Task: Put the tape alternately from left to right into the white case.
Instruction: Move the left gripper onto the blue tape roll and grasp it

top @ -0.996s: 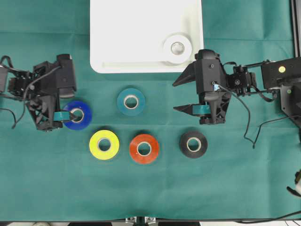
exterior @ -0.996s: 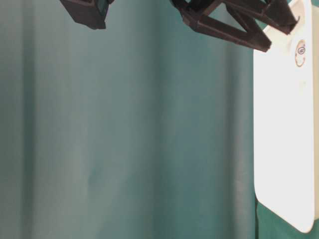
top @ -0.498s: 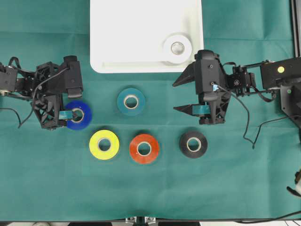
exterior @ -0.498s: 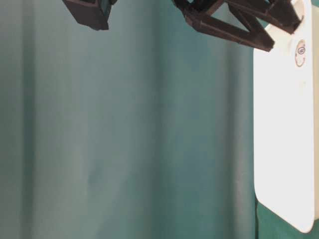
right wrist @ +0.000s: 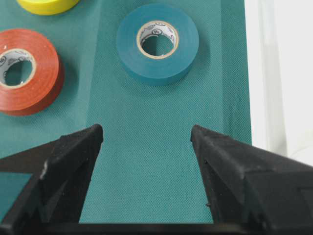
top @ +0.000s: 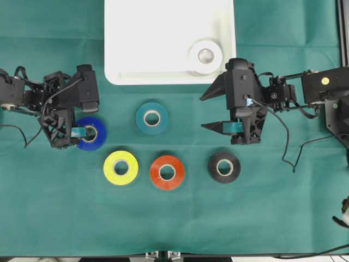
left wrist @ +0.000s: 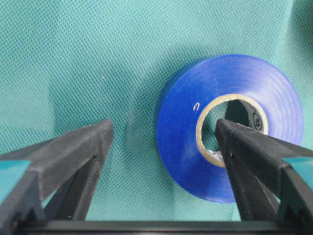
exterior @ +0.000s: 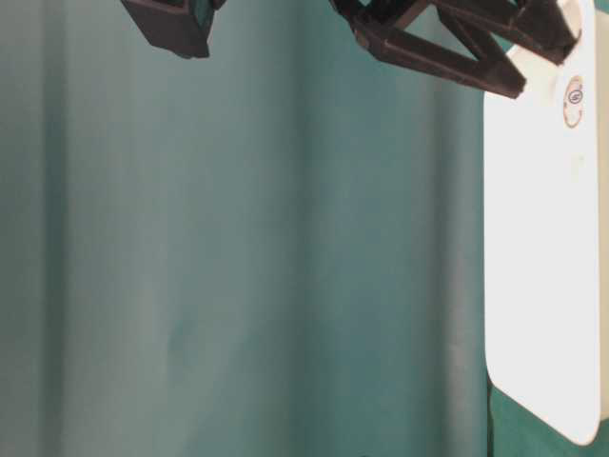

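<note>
1. Right now the left gripper (top: 82, 132) straddles one wall of the glossy blue tape roll (top: 90, 133): one finger (left wrist: 254, 156) sits inside the beige core, the other (left wrist: 68, 161) outside on the cloth, jaws part-spread, not yet pinching.
2. From that roll, the shallow white plastic case (top: 163, 49) lies up and to the right; a white roll (top: 205, 55) already rests in its near-right corner.
3. Well off to the roll's right, the right gripper (top: 210, 111) hangs spread wide and empty, so the left arm is plainly nearer.

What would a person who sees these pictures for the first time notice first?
Probably the bright tape rolls on the green cloth: yellow roll, orange-red roll, black roll in a row. Left, the left gripper straddles the blue roll, one finger in its core. A white roll lies in the white case.
</note>
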